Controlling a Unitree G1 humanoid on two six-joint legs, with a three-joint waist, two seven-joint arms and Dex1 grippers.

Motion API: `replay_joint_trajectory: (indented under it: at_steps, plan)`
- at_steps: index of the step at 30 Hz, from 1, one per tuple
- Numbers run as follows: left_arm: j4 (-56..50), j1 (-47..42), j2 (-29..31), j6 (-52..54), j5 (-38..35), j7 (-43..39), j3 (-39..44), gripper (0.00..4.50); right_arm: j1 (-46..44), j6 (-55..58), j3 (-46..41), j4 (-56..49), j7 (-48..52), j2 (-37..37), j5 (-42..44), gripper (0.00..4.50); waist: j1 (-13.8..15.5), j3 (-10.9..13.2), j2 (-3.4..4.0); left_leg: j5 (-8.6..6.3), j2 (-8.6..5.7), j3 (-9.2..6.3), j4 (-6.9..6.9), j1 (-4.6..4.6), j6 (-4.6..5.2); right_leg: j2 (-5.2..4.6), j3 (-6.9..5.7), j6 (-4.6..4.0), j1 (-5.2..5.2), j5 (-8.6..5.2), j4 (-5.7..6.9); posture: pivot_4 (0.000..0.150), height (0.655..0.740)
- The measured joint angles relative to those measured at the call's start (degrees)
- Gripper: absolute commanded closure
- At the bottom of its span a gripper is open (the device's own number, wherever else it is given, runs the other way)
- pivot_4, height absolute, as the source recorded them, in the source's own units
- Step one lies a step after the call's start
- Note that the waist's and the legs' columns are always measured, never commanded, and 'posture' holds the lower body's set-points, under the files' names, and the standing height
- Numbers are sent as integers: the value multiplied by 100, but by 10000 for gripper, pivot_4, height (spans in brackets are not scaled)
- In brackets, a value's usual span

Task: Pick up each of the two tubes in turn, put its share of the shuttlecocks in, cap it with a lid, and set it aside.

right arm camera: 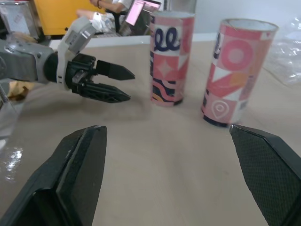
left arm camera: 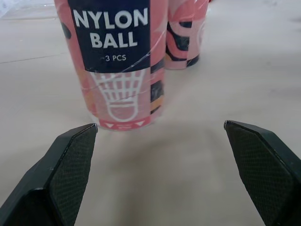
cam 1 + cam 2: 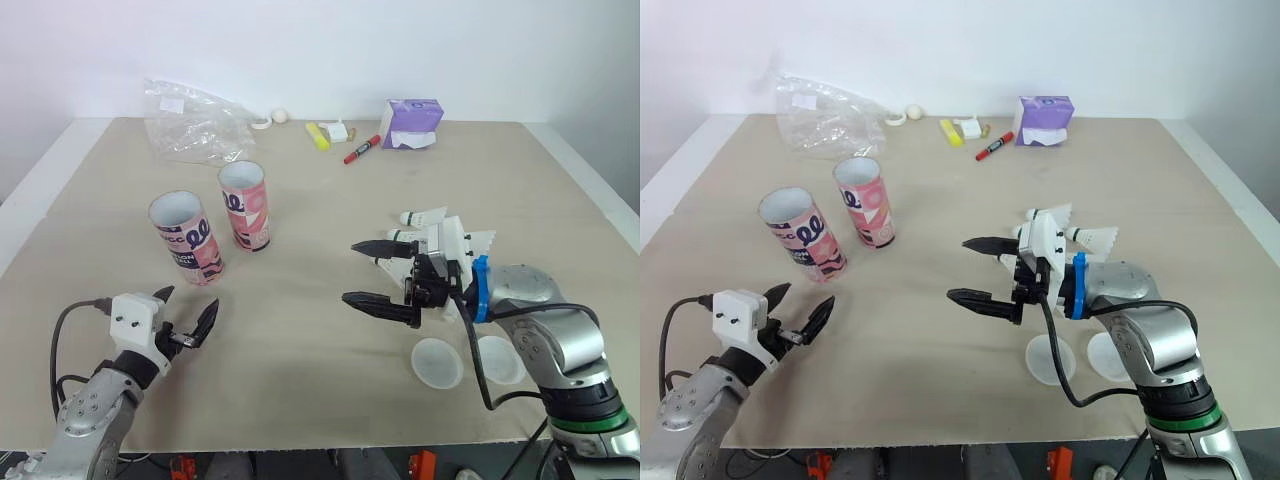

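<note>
Shows near tube and far tube upright on bench, uncapped; left hand and right hand both spread apart.

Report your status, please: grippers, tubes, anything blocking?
Left gripper open, facing nearer pink patterned cardboard tube. Right gripper open, empty. That tube and farther tube upright, uncapped. Nothing in the way.

There are two pink tubes, the near tube and the far tube, and two lids, the left lid and the right lid. At least two shuttlecocks show, partly hidden. There is one plastic bag, one tissue pack, one red marker and one yellow highlighter.
</note>
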Motion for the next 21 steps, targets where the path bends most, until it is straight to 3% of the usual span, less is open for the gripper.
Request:
replay_joint_trajectory:
  at_steps: [21]
  plan:
    - [1881,-1689,147,-232,127,-351,-93,0,375,-366,11,163,86,49,-376,274,12,0,1,2,1,-34,-1,-9,2,1,-35,-8,7,-2,1,1500,7400]
